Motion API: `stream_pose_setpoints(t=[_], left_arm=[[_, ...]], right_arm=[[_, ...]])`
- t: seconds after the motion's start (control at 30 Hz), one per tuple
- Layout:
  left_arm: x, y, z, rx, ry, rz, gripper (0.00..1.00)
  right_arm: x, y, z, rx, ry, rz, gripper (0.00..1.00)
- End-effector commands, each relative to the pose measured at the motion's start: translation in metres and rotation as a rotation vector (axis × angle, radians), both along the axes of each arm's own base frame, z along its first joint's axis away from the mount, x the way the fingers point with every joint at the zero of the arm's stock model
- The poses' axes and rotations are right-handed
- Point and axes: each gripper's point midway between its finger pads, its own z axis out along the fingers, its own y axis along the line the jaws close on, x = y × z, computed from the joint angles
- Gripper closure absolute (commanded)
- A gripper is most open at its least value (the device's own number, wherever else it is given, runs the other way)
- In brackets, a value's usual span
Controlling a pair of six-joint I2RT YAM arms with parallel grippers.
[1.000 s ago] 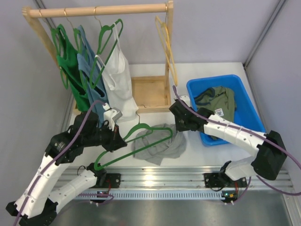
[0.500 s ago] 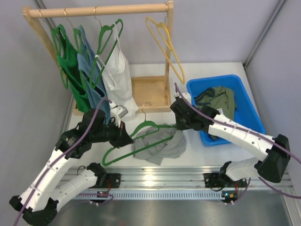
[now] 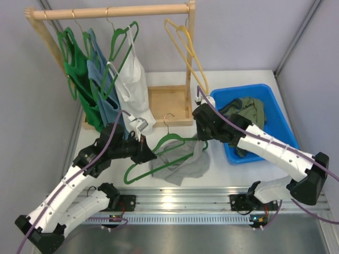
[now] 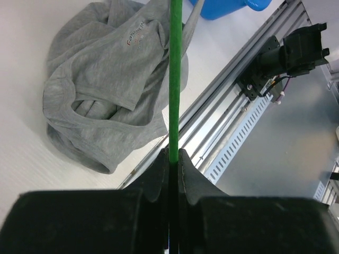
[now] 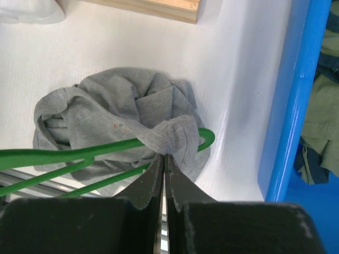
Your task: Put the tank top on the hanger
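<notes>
The grey tank top lies crumpled on the white table, with one strap pulled up. The green hanger hovers tilted over it, its hook pointing toward the rack. My left gripper is shut on the hanger's thin bar, seen between the jaws of the left gripper. My right gripper is shut on the tank top's strap, which is draped over the hanger's right end. The rest of the tank top bunches below the hanger.
A wooden rack at the back carries green, blue and white garments and a bare yellow hanger. A blue bin on the right holds an olive garment. A metal rail runs along the near edge.
The left arm has carried the hanger right and away from the near edge. The right gripper has drawn the strap up and back over the hanger's end. The yellow hanger has swung.
</notes>
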Motion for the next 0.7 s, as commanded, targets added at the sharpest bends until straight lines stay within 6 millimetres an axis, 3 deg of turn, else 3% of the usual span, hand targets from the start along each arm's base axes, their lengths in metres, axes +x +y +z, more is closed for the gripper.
stream_pose_setpoints(t=[0.0, 0.27, 0.67], left_arm=[[0.015, -0.013, 0.019, -0.107, -0.099, 0.017, 1.0], [0.017, -0.022, 0.013, -0.169, -0.115, 0.0, 1.0], [0.009, -0.033, 0.025, -0.268, -0.179, -0.078, 1.0]], right_arm=[[0.001, 0.009, 0.025, 0.02, -0.044, 0.03, 1.0], [-0.002, 0.014, 0.036, 0.032, -0.052, 0.044, 1.0], [-0.001, 0.027, 0.05, 0.042, -0.066, 0.066, 1.0]])
